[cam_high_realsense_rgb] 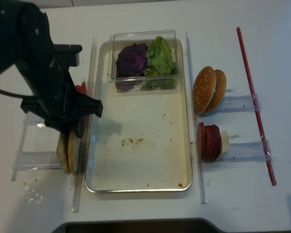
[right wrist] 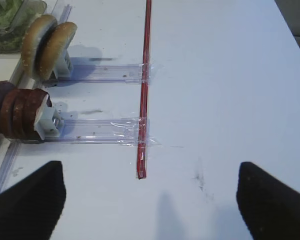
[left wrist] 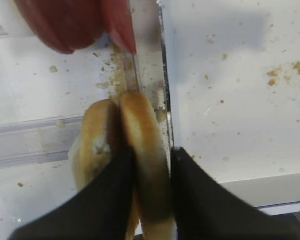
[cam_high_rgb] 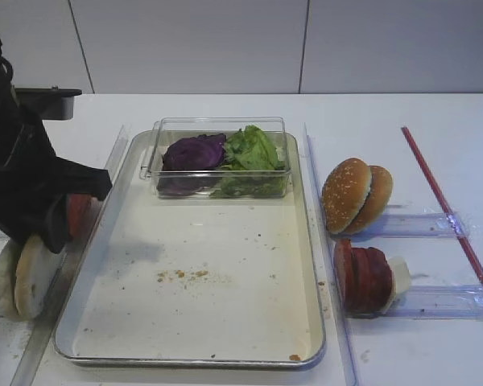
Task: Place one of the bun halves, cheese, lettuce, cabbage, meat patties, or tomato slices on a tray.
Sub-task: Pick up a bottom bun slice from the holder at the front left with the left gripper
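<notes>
On my left wrist view, the black left gripper (left wrist: 151,200) has one finger (left wrist: 117,200) wedged between two flat round pale cream bun halves (left wrist: 145,165) standing on edge, the other finger on the tray side; the jaws are narrowed around the nearer disc, touching both its faces. Pinkish-red tomato slices (left wrist: 75,22) sit just beyond. This pair stands left of the large shiny metal tray (cam_high_rgb: 306,241). My right gripper (right wrist: 150,195) hangs wide open over bare white table (right wrist: 230,75), gripping nothing.
</notes>
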You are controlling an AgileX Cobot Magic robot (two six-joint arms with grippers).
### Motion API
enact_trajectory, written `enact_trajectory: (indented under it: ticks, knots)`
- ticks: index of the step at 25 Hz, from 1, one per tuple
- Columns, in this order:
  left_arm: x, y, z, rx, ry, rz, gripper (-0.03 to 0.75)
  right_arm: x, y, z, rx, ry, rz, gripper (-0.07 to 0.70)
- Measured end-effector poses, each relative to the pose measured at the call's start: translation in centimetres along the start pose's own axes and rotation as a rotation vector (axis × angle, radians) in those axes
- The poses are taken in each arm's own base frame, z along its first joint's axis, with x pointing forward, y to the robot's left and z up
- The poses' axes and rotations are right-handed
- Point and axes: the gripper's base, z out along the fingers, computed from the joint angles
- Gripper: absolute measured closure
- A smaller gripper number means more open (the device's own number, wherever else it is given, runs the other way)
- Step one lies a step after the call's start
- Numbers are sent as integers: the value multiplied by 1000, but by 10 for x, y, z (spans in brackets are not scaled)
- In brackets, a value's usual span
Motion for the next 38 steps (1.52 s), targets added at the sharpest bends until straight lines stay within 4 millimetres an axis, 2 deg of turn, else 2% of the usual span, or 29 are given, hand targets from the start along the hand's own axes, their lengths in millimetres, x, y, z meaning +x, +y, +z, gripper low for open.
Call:
enact_trajectory:
  ticks: [9,18,29,38]
  knots:
    - [-3,1,-5,-12,-16,6,641,0,0,0,0,0,0,-60]
    - [-3,0,-6,-2,-14,3,652,0,0,0,0,0,0,-60]
    - [6,0,-34,34,-107,5,656,0,0,0,0,0,0,-60]
    - [7,0,-35,36,-112,5,660,0,0,0,0,0,0,-60]
